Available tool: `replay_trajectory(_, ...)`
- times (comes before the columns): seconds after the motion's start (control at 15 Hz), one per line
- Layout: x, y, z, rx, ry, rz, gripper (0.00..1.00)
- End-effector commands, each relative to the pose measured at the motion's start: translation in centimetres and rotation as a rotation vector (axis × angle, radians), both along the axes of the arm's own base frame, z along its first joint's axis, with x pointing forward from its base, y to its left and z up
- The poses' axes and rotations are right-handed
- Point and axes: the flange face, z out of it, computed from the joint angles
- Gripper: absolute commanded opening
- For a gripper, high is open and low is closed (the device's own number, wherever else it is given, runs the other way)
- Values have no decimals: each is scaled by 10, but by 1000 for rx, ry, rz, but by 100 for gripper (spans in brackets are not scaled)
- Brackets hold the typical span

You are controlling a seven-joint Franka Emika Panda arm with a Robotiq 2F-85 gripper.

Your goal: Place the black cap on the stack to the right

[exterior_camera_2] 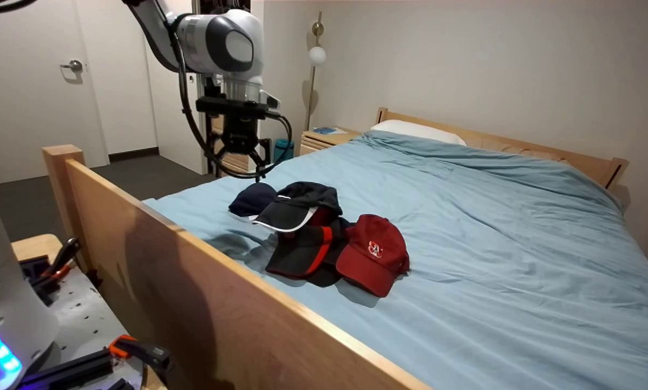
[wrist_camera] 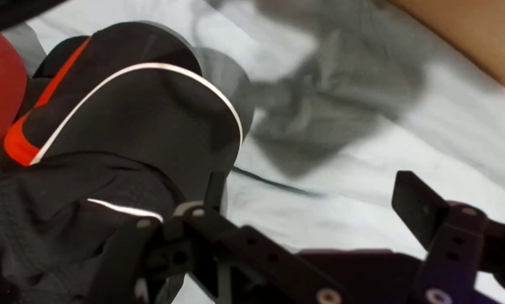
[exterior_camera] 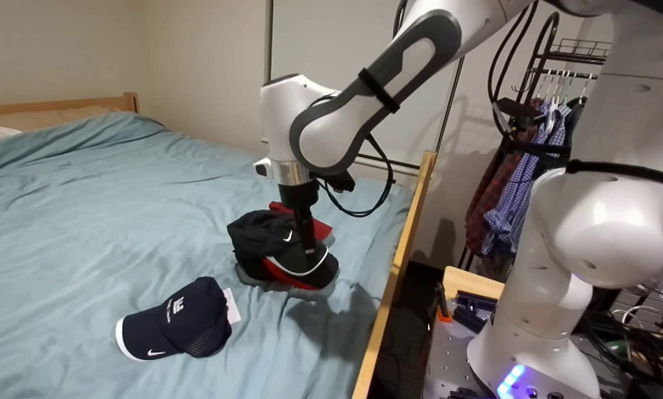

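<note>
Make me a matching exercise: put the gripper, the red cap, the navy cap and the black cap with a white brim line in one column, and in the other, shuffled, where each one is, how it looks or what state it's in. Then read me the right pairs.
1. gripper
2. red cap
3. navy cap
4. black cap with a white brim line

A. lies on top of the black-and-red cap
B. lies apart from the others
C. open, holding nothing
D. has an emblem on its front

Pairs: 1-C, 2-D, 3-B, 4-A.

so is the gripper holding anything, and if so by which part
Nothing is held: in the wrist view the gripper stands open and bedding shows through its gap.
</note>
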Motion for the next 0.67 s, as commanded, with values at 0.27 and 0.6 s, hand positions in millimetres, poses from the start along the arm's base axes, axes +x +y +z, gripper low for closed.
replay_trajectory(0.27, -9, -18, -10, -75, 90, 162, 100)
replay_trajectory(0.6, -10, -34, -25, -294, 160, 380, 100)
